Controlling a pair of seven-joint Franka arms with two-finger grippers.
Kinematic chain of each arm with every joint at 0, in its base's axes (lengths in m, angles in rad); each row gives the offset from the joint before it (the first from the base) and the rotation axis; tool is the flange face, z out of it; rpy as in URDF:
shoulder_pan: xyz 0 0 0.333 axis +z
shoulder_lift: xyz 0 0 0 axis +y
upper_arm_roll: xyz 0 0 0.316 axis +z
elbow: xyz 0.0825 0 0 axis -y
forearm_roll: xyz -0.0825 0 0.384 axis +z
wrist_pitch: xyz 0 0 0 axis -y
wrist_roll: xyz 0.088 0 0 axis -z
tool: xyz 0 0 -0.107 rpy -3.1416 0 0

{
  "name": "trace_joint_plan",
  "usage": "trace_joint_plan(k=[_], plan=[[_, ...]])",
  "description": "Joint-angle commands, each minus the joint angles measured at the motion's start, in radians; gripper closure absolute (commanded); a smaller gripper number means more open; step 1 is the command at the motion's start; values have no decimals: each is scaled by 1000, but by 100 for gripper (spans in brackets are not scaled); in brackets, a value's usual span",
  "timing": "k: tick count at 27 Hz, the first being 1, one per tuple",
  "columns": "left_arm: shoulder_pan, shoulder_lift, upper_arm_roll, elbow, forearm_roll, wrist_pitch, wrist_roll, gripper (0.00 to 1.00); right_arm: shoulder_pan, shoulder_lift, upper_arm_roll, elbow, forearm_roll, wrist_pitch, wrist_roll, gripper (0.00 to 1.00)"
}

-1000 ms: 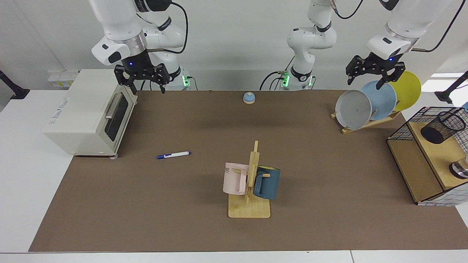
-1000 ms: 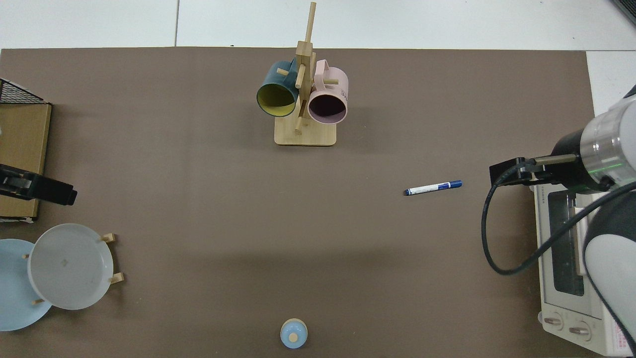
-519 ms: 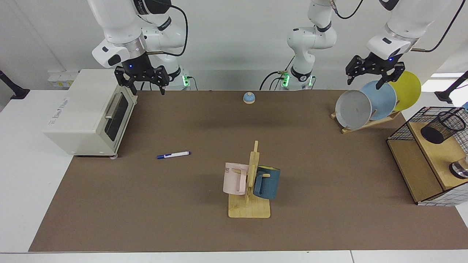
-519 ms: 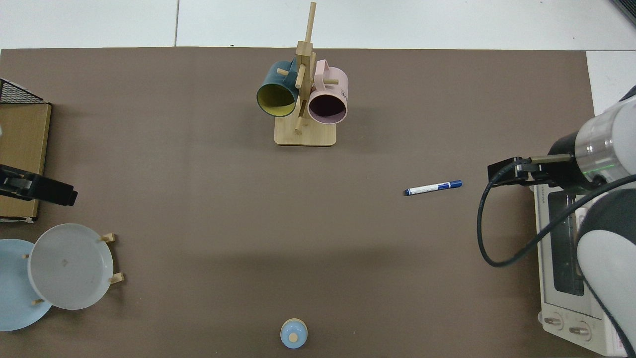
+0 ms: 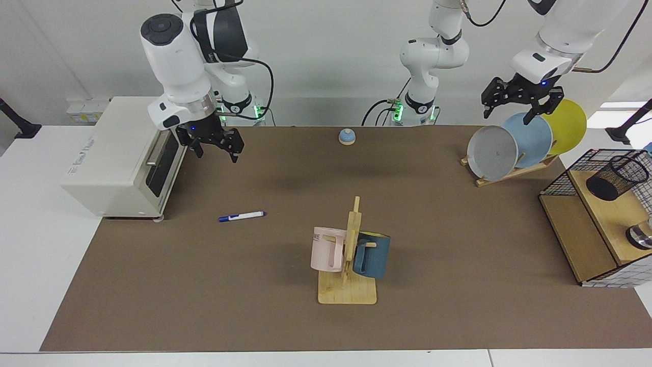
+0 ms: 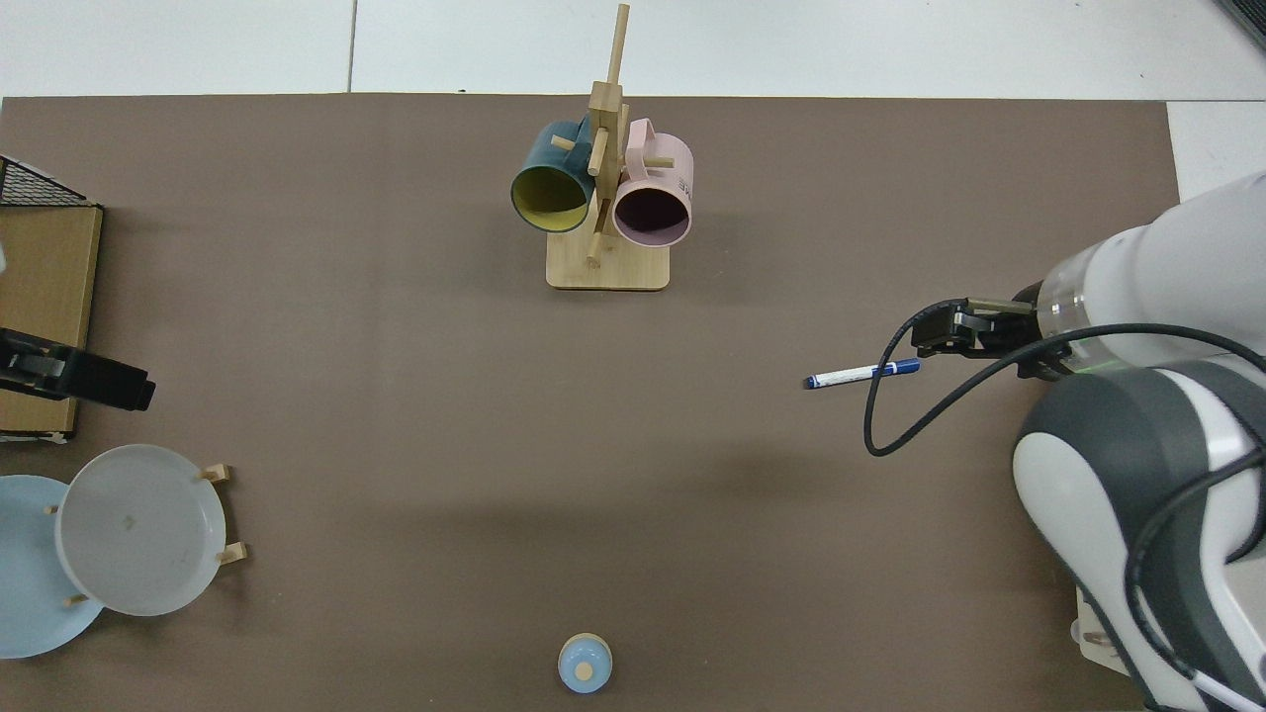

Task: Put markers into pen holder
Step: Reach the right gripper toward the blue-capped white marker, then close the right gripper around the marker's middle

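Markers here amount to one white-barrelled marker (image 5: 242, 216) with a blue cap, lying flat on the brown mat of the table (image 5: 458, 306), near the front corner of the toaster oven (image 5: 119, 158) and well apart from the mug rack (image 5: 349, 265). It has not moved over the last second. What has changed is the right arm: a second ago the right tool (image 5: 216, 147) hung high beside the oven's top edge; it has now swung out from the oven and dropped lower, toward the marker. Its fingers are spread apart and hold nothing. In the top view the arm's wrist now sits close to the marker's capped end (image 6: 862, 374), though the facing view shows the tool still above the mat and short of the marker.

The left tool (image 5: 519, 104) has stayed where it was, above the plate rack (image 5: 514, 171) with its grey, blue and yellow plates, fingers apart and empty; that arm waits.

The pen holder (image 5: 616, 177), a black mesh cup, stands tilted on the wooden shelf inside the wire basket frame (image 5: 565, 176) at the far side of the table from the marker.

Judging from this, the reach for the marker has begun, and pickup, carry across the table and drop into the holder all remain. A handover to the left arm may be needed.
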Motion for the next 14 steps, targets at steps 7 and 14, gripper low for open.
trace_joint_plan(k=[7, 14], plan=[[-1, -50, -4, -67, 0, 3, -5, 0, -9, 69, 3, -142, 8, 211, 472, 0], [-1, -58, -4, -77, 0, 3, -1, 0, -28, 113, 3, -150, 77, 258, 707, 0]])
